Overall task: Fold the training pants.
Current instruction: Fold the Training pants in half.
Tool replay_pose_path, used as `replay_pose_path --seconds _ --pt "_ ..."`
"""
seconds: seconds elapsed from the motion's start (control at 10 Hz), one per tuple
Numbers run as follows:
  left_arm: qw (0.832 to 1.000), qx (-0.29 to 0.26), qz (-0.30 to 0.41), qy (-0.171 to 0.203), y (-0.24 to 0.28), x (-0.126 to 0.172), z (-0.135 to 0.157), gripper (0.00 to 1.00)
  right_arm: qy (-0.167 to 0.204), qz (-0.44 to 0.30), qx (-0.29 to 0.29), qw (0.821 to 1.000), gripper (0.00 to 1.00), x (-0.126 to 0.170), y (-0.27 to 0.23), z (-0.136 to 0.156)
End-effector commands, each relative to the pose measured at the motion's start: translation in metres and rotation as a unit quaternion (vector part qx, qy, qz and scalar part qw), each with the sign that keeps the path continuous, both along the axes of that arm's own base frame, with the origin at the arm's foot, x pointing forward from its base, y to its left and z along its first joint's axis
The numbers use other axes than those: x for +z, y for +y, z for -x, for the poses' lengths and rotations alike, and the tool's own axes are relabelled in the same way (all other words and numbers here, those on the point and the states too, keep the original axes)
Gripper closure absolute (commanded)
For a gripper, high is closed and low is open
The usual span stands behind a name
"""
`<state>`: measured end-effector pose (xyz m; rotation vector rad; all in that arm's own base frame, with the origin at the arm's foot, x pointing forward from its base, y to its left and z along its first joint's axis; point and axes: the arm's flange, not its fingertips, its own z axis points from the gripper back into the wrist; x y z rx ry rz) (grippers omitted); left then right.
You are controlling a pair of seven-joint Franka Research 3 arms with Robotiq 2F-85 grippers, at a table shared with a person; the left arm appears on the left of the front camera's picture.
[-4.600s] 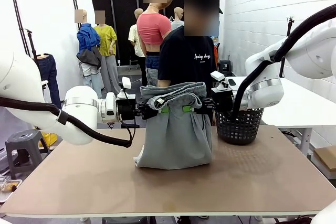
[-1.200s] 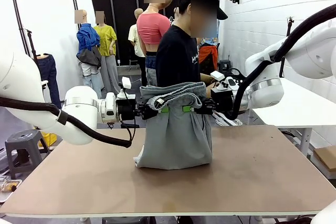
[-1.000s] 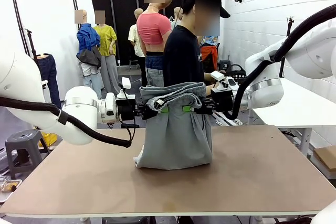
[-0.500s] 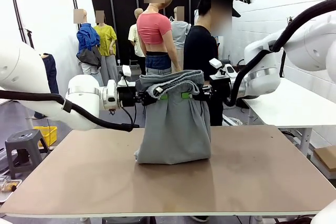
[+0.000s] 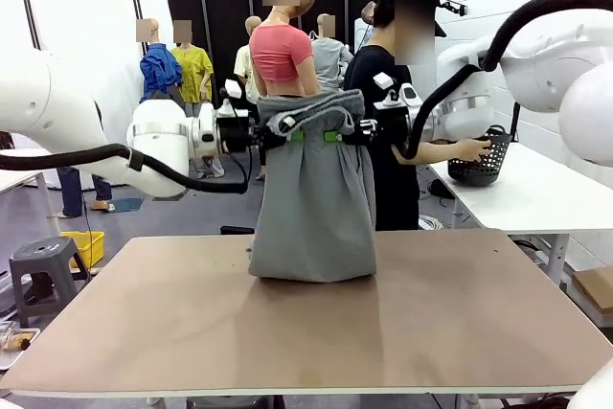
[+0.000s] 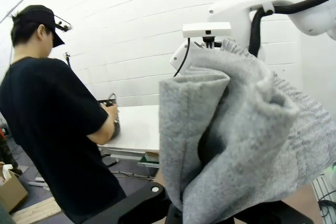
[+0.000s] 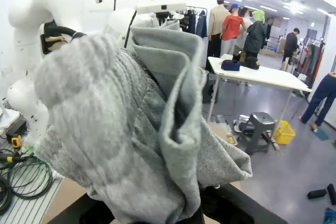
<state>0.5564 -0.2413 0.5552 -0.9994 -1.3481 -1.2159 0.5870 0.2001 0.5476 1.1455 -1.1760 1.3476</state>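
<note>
We see the training pants (image 5: 312,200) hanging between both arms, held up by the waistband end, with the bottom hem just resting on the tabletop (image 5: 316,323) near its far middle. Left claw (image 5: 284,134) is clamped on the left corner of the waistband, right claw (image 5: 337,132) clamped on the right corner; green pads show at both pinch points. In both wrist views the grey jersey bunches thick over the fingers, so we can't read how deep each grip sits.

The person (image 5: 393,112) stands behind the tabletop, turned away, one hand (image 5: 471,150) on the black mesh basket (image 5: 484,158) on the side table. Not involved in the fold right now.

Risks from here, as we judge them:
- Soft jersey with a bunched grip could let a layer slip out of one claw when the arms move, so one corner drops and the fold goes crooked.
- The claws sit close together, with fabric slack and gathered between them; laying it down like this gives wrinkles, not a flat panel.
- The hem drags on the tabletop, which could roll it under.
- Uneven arm speed would skew the garment.
</note>
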Motion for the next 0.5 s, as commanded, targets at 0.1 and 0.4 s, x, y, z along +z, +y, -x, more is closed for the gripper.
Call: replay_pose_path --seconds 0.1,0.4 --pt "0.999 0.011 0.002 -0.053 -0.021 0.054 -0.048 1.00 -0.035 0.016 -0.022 0.999 1.00 0.031 0.020 -0.048" --pt "0.996 0.030 0.015 -0.083 -0.026 0.072 -0.076 1.00 -0.072 0.017 -0.037 0.997 1.00 0.050 0.016 -0.078"
